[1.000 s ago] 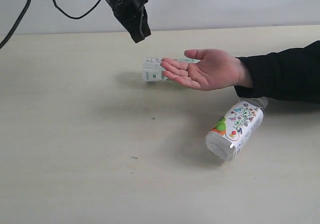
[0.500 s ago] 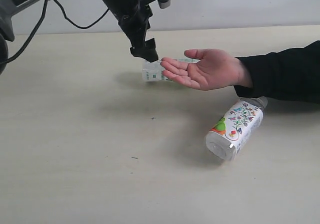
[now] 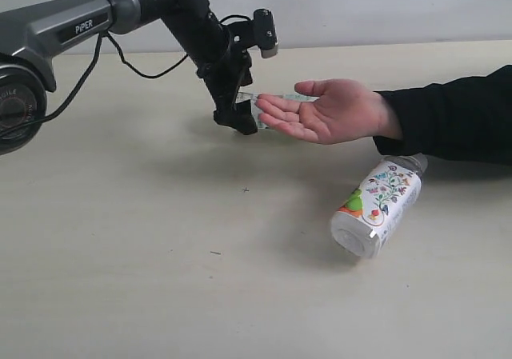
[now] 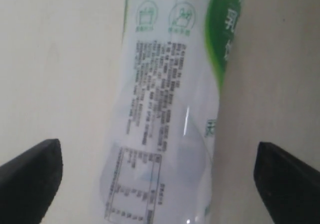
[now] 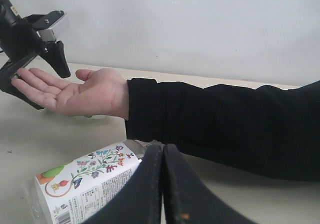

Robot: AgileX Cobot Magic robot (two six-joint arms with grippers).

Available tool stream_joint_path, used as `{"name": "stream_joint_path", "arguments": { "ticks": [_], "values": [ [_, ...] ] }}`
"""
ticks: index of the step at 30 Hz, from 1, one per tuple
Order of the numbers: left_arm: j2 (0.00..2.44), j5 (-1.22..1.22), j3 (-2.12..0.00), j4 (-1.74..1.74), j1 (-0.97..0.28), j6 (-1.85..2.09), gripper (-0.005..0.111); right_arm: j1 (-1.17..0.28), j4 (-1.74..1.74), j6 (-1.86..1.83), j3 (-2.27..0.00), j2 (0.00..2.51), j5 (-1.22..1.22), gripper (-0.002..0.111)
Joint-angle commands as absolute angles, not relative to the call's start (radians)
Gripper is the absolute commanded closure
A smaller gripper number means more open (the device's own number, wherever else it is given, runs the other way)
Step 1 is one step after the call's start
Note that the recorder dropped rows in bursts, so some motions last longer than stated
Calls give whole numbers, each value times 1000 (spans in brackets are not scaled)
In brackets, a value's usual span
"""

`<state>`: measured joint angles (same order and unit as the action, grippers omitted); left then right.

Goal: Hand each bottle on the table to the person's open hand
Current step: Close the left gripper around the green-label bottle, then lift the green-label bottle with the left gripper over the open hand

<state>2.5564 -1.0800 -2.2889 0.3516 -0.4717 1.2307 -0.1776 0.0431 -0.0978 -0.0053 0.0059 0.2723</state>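
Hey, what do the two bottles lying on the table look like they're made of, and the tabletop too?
Green-and-white bottle: probably thin translucent plastic under a glossy printed wrap; a bright glare streak runs along it.
Floral bottle: likely plastic too, clear at the neck, with a smooth printed sleeve.
Table: matte pale beige, perhaps laminate; no glare shows.

table (image 3: 120, 279): smooth, matt, pale. green-white bottle (image 4: 170, 109): glossy plastic film with a sheen. floral bottle (image 3: 376, 207): slick printed wrap. sleeve (image 3: 456, 119): soft matt black cloth.
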Motion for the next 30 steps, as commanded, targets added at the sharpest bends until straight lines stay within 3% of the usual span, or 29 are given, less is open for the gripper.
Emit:
{"name": "stream_joint_path", "arguments": {
  "ticks": [1,4,6,7,8,11,13,30],
  "values": [
    [2586,-1043,-2294,381,-478,1252,7,-175,47,-102,0,0,268,108],
    [2595,-1036,-2294,373,-478,1252,8,-175,47,-102,0,0,268,108],
    [2591,-1032,-2294,376,-478,1244,20,-175,47,-102,0,0,268,108],
    [2591,-1032,-2294,376,-478,1244,35,-175,47,-102,0,0,268,108],
    [2591,-1032,-2294,376,-478,1244,41,-175,47,-102,0,0,268,108],
    [2591,-1034,-2294,368,-478,1247,85,-175,47,-102,0,0,268,108],
    [2589,-1037,-2294,339,-478,1244,107,-175,47,-102,0,0,268,108],
    [2414,-1100,-2294,156,-457,856,107,-175,47,-102,0,0,268,108]
  ]
}}
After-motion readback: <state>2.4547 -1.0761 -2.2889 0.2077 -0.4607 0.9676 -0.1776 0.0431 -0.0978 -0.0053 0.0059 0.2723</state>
